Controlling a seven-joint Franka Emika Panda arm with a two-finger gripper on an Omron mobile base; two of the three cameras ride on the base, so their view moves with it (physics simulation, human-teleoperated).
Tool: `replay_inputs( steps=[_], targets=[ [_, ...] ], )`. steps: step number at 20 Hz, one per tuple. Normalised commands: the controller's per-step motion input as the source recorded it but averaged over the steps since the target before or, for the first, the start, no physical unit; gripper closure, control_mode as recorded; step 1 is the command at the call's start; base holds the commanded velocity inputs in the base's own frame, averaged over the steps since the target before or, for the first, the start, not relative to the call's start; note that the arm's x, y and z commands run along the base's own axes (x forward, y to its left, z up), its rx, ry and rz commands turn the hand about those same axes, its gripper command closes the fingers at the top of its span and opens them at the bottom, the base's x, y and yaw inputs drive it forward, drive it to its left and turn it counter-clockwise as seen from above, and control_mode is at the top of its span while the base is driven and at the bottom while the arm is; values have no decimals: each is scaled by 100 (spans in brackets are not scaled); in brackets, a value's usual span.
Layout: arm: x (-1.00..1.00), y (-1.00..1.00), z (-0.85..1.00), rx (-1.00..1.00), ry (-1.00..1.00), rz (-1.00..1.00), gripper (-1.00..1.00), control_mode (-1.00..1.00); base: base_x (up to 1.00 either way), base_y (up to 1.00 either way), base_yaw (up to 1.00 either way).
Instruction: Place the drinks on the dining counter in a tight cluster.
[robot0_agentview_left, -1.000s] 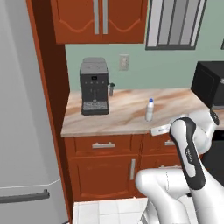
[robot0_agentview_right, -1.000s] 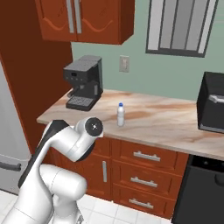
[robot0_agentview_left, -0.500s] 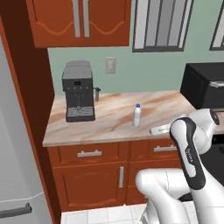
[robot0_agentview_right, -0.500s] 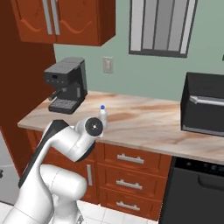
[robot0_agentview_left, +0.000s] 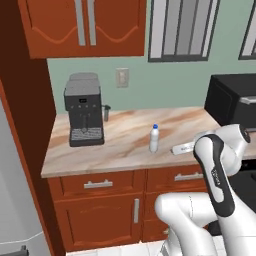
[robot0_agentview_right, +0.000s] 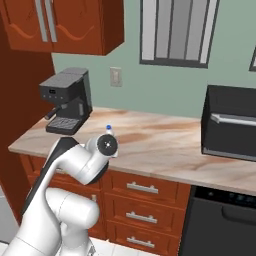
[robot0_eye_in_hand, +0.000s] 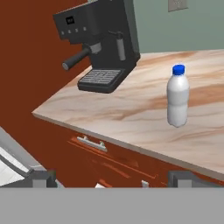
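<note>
In the left base view, the white bottle (robot0_agentview_left: 154, 138) with its blue cap stood upright near the middle of the marble surface (robot0_agentview_left: 125, 145). The black coffee machine (robot0_agentview_left: 84, 109) sat well apart from it at about nine o'clock, against the green wall. A dark microwave (robot0_agentview_left: 231, 102) stood at three o'clock from the bottle, at the right end of the surface. The white arm (robot0_agentview_left: 216, 170) rose at five o'clock, in front of the red-brown drawers (robot0_agentview_left: 98, 184).

In the right base view, the bottle (robot0_agentview_right: 108, 130) showed just its cap and shoulder above the arm's wrist (robot0_agentview_right: 101, 147), which covered the rest. The coffee machine (robot0_agentview_right: 67, 100) stood at ten o'clock from it, the microwave (robot0_agentview_right: 231, 121) far off at three o'clock.

In the hand view, the gripper (robot0_eye_in_hand: 112, 177) hung short of the surface edge (robot0_eye_in_hand: 131, 144), its two dark fingertips (robot0_eye_in_hand: 41, 178) spread as wide as they go, at seven and five o'clock, with nothing between them. The bottle (robot0_eye_in_hand: 177, 96) stood upright at two o'clock, apart from the gripper, and the coffee machine (robot0_eye_in_hand: 99, 41) lay at eleven o'clock.
</note>
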Motion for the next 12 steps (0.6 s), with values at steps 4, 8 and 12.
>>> replay_inputs(
  steps=[4,8,12],
  targets=[
    [0,0,0,0,0,0,-100,100,31,-41,-24],
    [0,0,0,0,0,0,-100,100,39,-35,-22],
    [0,0,0,0,0,0,-100,100,52,-22,-8]
  ],
)
